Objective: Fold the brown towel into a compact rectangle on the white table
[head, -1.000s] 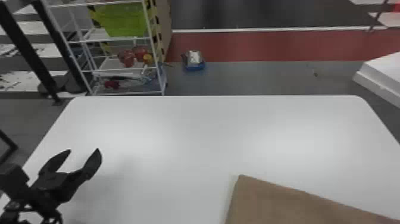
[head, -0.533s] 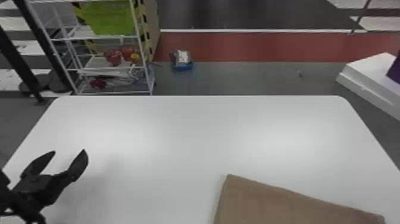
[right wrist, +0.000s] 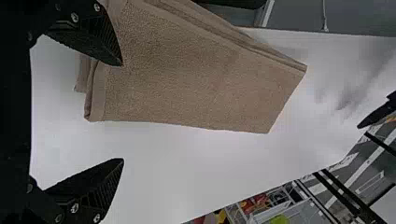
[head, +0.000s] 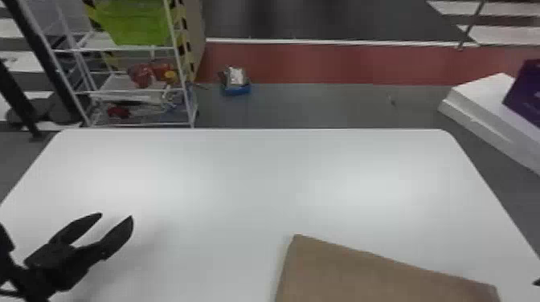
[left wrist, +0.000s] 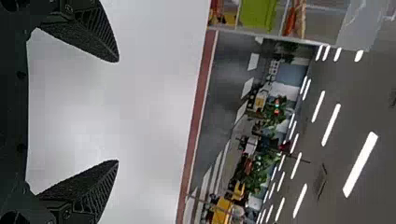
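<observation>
- The brown towel [head: 377, 273] lies on the near part of the bench, right of centre, folded into layers, with the stacked edges showing along one long side in the right wrist view.
- The right hand [head: 537, 282] is at the head view's right edge, near the towel; its fingers are spread wide, released. In its wrist view one finger overlaps the brown cloth and the other is over bare white (whether the first one touches, I can't tell).
- The left hand [head: 115, 217] is above the bench's left side, well apart from the towel, its fingers parted, released.
- The bench [head: 225, 180] is white and smooth, with rounded far corners and soft patches of light on it.
- Beyond its far left corner stands a white wire rack [head: 178, 52] with a bright green bin [head: 134, 24] and some red things.
- Past the far edge come grey floor [head: 305, 104], a small blue-and-silver item [head: 236, 89] and a red strip [head: 321, 64].
- Off to the right is a white block [head: 482, 94] bearing something purple [head: 524, 94].
</observation>
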